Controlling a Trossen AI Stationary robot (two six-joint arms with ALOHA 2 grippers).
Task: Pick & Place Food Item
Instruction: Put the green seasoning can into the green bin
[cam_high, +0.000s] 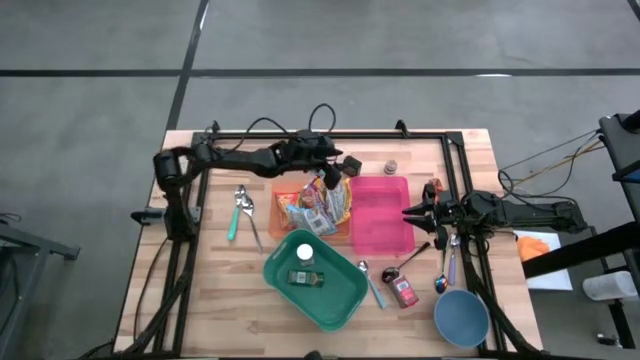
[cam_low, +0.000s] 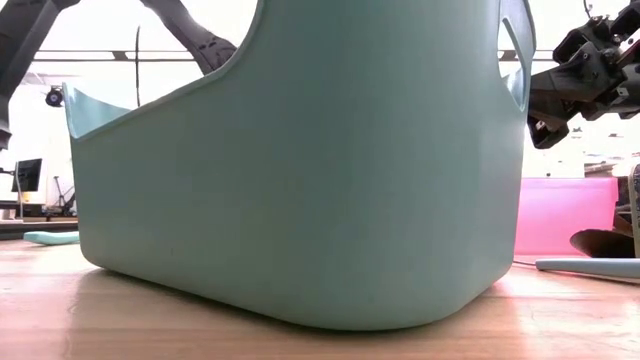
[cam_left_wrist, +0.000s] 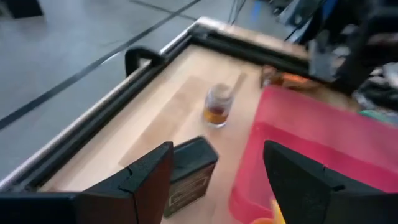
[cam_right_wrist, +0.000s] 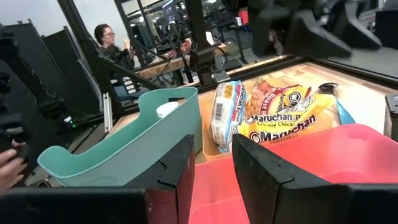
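The left gripper (cam_high: 338, 176) stands with its fingers spread and empty above the orange tray (cam_high: 282, 214), at about 12 o'clock from the Maruchan ramen packets (cam_high: 322, 205), which lie heaped inside that tray. The pink bin (cam_high: 380, 213) touches the tray at its 3 o'clock side, and the teal bin (cam_high: 335, 300) with a small bottle (cam_high: 306, 278) lies at 6 o'clock. The right gripper (cam_high: 409, 213) waits at the 3 o'clock edge of the pink bin, its fingers slightly apart and holding nothing.

Even overhead light; low view backlit, windows blown out; left wrist view motion-blurred.
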